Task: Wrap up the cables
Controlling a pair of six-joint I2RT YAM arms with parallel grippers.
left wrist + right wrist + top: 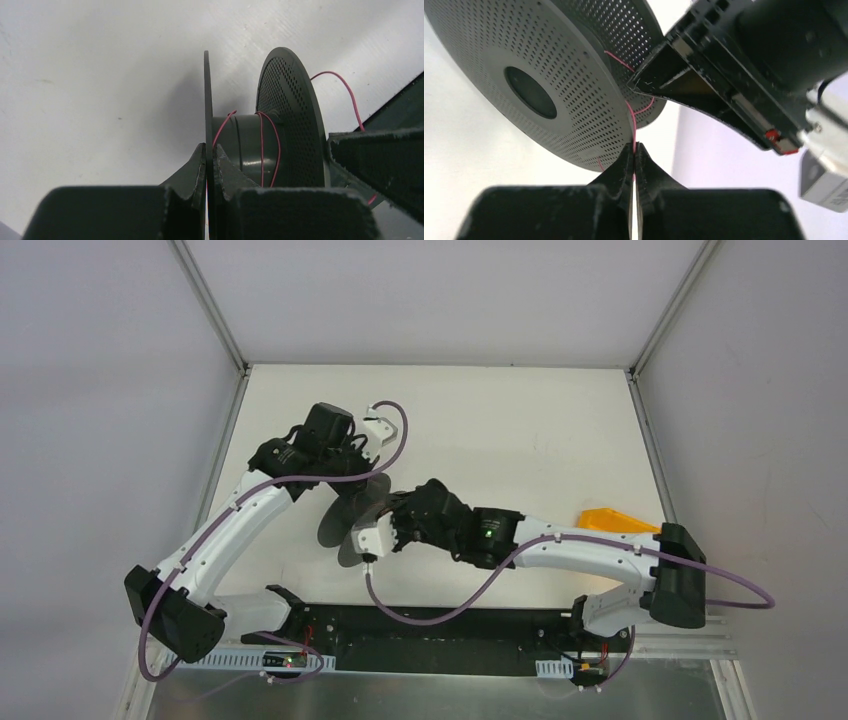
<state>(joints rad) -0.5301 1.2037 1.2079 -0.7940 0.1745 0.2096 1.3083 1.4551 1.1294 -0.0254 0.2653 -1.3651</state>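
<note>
A dark grey spool (pixel 292 100) with two flanges is held off the table between both arms. My left gripper (pixel 209 147) is shut on its thin flange, edge-on in the left wrist view. The cable (pixel 261 145), a thin pink wire, lies in a few loose turns round the hub and arcs out past the perforated flange. In the right wrist view the cable (pixel 634 130) runs from the spool's (pixel 539 75) rim down into my right gripper (pixel 634 146), which is shut on it. In the top view the spool (pixel 340 525) hangs mid-table between left gripper (pixel 368 483) and right gripper (pixel 385 525); the cable is too thin to see there.
An orange object (pixel 612 520) lies near the table's right edge. Metal rails (pixel 650 450) border the table on left and right. The left gripper's body (pixel 734 65) sits close above the right gripper's fingers. Purple arm hoses (pixel 400 435) loop near both wrists.
</note>
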